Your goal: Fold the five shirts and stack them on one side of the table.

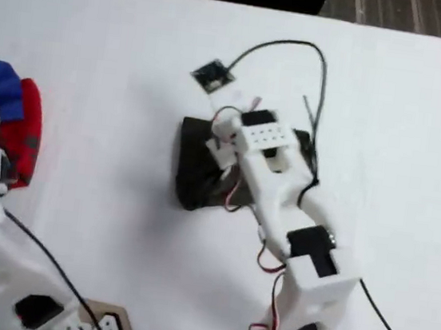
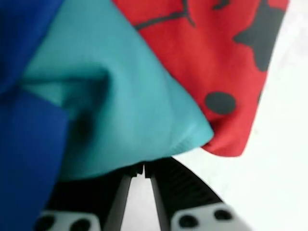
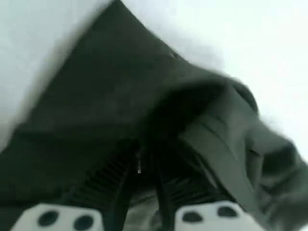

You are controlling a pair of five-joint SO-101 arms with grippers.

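My left pincer (image 2: 143, 169) is closed, with only a thin slit between the two fingers, and the tips meet just at the hem of the teal shirt (image 2: 125, 106). The cloth lies over the tips, so I cannot tell if some of it is caught between them. The teal shirt lies in a heap between the blue shirt (image 2: 29, 144) and the red shirt (image 2: 216, 53), which has black marks on it. All three touch each other. From the high camera this heap is at the left edge of the white table (image 1: 121, 56), and my left arm stands just beside it.

My right pincer (image 3: 147, 161) is closed too. Its tips are pressed into a fold of the dark shirt (image 3: 96, 110), and the cloth rises in a thick wrinkle next to them. This shirt lies bunched near the middle of the table, under my right arm and well apart from the coloured heap.

Just beyond the dark shirt the small black square (image 1: 213, 75) of my right wrist camera is held above the table, and a black cable (image 1: 299, 47) runs from it in a curve back toward my right arm
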